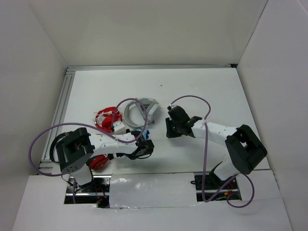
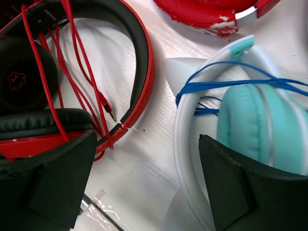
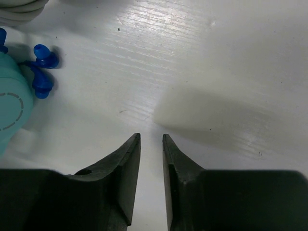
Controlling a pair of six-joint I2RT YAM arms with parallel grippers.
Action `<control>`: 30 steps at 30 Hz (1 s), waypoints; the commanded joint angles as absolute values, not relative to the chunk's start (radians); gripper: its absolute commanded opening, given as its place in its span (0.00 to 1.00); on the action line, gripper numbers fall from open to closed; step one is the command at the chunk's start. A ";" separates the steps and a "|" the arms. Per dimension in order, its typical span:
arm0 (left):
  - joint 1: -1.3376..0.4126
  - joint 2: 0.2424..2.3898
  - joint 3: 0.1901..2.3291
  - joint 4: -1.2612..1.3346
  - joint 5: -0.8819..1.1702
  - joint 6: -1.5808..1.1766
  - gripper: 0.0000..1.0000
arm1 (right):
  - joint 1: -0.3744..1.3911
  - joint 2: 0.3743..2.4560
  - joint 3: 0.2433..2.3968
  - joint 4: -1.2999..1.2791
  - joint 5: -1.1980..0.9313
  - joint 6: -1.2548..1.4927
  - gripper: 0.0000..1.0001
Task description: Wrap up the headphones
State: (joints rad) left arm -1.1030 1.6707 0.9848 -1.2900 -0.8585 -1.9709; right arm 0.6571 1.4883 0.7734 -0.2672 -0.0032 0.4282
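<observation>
Arms: 2, bases at the near edge of the white table [image 1: 207, 91], each trailing 1 purple lead.

Left gripper [image 1: 143, 148]: 1. Fingers [image 2: 48, 183] stand wide apart and clamp nothing. Low over the table; one finger is above a black ear pad, the other above the teal cup.

Right gripper [image 1: 174, 126]: 1. Fingers [image 3: 125, 168] are drawn almost together, only a narrow slit between them, nothing in it. Bare table lies under them.

The headphones [image 2: 255, 120]: 1 set, teal cups, pale headband. They lie on the table just beyond the left gripper, between the two grippers. The blue cable [image 2: 231, 84] is looped in several strands across the headband and cup.

Red headphones [image 2: 139, 62]: 1 set with black pads, beside the teal set. Its thin red cord runs across the band and its plug [image 2: 111, 114] lies on the table.

Second red set [image 2: 211, 14]: 1, farther off, cropped at the frame edge.

Grey-white headphones [image 1: 142, 110]: 1 set, farthest from the bases.

View differences:
- The top view shows all sets and both arms, but the left gripper hides nearly all of the teal set.
- The left wrist view alone shows the cable loops and the red plug.
- The right wrist view shows only one teal cup at its left edge, with blue earbuds beside it, and a sliver of the grey-white set
</observation>
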 commanded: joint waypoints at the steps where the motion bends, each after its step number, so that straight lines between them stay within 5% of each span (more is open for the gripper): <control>1: -1.115 1.615 1.009 -1.376 -0.881 -2.166 0.99 | 0.666 1.440 0.818 -0.275 0.014 0.422 0.33; 11: -1.132 1.485 1.070 -1.376 -0.833 -2.044 0.99 | 0.666 1.304 0.811 -0.299 0.078 0.434 0.44; 16: -1.140 1.379 1.239 -1.104 -0.804 -1.495 0.99 | 0.667 1.165 0.818 -0.301 0.150 0.466 0.55; 17: -1.138 1.324 1.246 -0.824 -0.735 -1.181 0.99 | 0.666 1.120 0.810 -0.287 0.170 0.483 0.64; 18: -1.138 1.286 1.246 -0.821 -0.735 -1.003 0.99 | 0.666 1.120 0.805 -0.287 0.181 0.483 0.73; 20: -1.099 1.148 1.149 -0.344 -0.464 -0.578 0.99 | 0.666 1.060 0.792 -0.279 0.219 0.514 0.99; 22: -0.955 1.068 1.082 -0.147 -0.198 -0.505 0.99 | 0.666 1.004 0.773 -0.287 0.248 0.546 1.00; 23: -0.910 1.028 1.088 -0.140 -0.016 -0.486 0.99 | 0.664 0.987 0.767 -0.293 0.273 0.563 1.00; 30: -0.663 1.186 1.383 -0.460 0.233 -0.475 0.99 | 0.652 0.789 0.735 -0.449 0.584 0.765 1.00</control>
State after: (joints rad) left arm -0.7254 1.1114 1.3014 -0.3885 0.0071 -0.5739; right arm 0.6567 0.8707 0.7444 -0.3592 0.3794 0.6380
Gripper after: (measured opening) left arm 0.993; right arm 0.994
